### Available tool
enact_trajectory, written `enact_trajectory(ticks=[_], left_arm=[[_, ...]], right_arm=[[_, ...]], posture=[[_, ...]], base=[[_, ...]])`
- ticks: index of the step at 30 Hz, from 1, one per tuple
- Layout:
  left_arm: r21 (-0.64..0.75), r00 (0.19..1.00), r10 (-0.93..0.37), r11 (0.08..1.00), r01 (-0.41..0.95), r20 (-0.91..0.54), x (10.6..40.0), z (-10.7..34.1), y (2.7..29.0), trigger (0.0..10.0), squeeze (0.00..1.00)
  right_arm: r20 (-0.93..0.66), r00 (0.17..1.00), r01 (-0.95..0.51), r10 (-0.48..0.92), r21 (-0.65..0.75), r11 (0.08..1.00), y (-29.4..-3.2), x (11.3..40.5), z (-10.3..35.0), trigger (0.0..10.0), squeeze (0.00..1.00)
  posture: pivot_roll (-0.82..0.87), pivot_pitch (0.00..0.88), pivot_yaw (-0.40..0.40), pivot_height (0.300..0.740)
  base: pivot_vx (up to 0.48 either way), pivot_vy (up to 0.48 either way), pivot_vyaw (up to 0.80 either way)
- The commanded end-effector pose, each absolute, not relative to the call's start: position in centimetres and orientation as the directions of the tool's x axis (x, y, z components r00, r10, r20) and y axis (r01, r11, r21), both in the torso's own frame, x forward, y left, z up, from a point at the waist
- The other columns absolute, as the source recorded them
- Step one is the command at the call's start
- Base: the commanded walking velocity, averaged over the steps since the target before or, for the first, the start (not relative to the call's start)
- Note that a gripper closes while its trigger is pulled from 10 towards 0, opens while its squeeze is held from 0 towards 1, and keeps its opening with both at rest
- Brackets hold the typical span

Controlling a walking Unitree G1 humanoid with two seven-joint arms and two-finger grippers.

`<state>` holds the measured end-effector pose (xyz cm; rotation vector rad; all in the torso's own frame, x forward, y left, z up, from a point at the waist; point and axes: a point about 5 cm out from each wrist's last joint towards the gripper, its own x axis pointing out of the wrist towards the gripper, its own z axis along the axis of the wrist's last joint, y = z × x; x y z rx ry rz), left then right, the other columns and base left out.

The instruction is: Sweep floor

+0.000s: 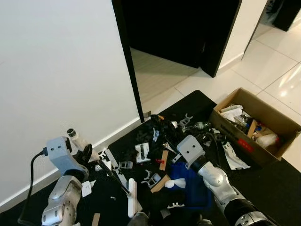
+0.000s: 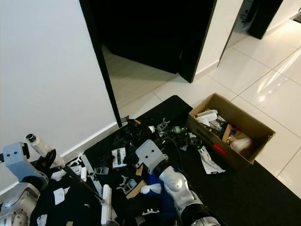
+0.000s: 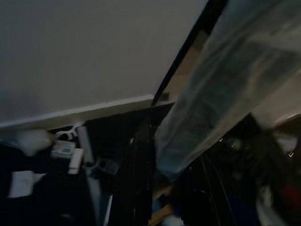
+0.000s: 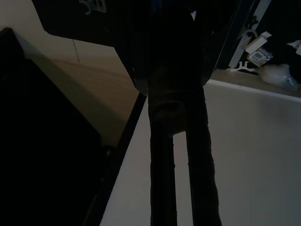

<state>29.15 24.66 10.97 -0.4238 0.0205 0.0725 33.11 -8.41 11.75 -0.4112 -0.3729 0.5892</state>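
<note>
1. A black mat (image 1: 282, 188) is lying on the tiled floor (image 1: 273, 70) by the white wall (image 1: 56, 70).
2. A cardboard box (image 1: 256, 125) is sitting on it; no writing is readable.
3. Scattered clutter (image 1: 160, 141) is covering the mat.
4. The left tool (image 1: 86, 153) is gripping a broom handle (image 1: 110, 175); its white head (image 1: 132, 197) is resting on the mat.
5. Whether the right tool (image 4: 181, 155) is open or closed, I cannot tell.

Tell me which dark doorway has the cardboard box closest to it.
The wide dark doorway in the middle: the open cardboard box of junk sits on the mat edge below it, across the pale tiles. The narrow doorway stands further off, at the far right.
</note>
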Motion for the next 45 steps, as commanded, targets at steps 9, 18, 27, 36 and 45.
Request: enact_trajectory(ticks=[9,18,27,36,45], left_arm=[[-0.609,0.968,-0.194,0.791,0.057,-0.162,27.2,7.7,19.1,10.0,0.0],[-0.741,0.977,-0.18,0.671,0.035,-0.117,26.6,8.5,18.5,10.0,0.0],[-0.746,0.956,-0.287,0.623,0.236,0.063,27.2,14.1,19.4,10.0,0.0],[-0.604,0.957,-0.26,0.746,0.282,0.126,27.3,18.8,23.3,10.0,0.0],[-0.493,0.944,-0.188,0.816,0.304,0.271,27.8,25.3,27.3,10.0,0.0]], right_arm=[[0.167,0.786,-0.475,0.595,-0.454,0.754,-8.4,32.5,10.3,10.0,0.0],[0.166,0.789,-0.473,0.592,-0.452,0.756,-8.5,32.6,10.3,10.0,0.0],[0.182,0.797,-0.455,0.576,-0.447,0.77,-8.6,32.9,10.7,10.0,0.0],[0.274,0.824,-0.356,0.496,-0.43,0.829,-10.3,33.4,12.2,10.0,0.0],[0.475,0.807,-0.201,0.351,-0.337,0.92,-12.9,33.8,16.4,10.0,0.0]], posture=[[0.15,0.343,0.083,0.74],[0.16,0.34,0.079,0.74],[0.17,0.326,0.086,0.74],[0.18,0.308,0.113,0.74],[0.18,0.284,0.145,0.74]], base=[[0.0,0.0,0.0],[0.0,0.0,0.0],[0.0,0.0,0.0],[0.0,0.0,0.0],[0.0,0.0,0.0]])
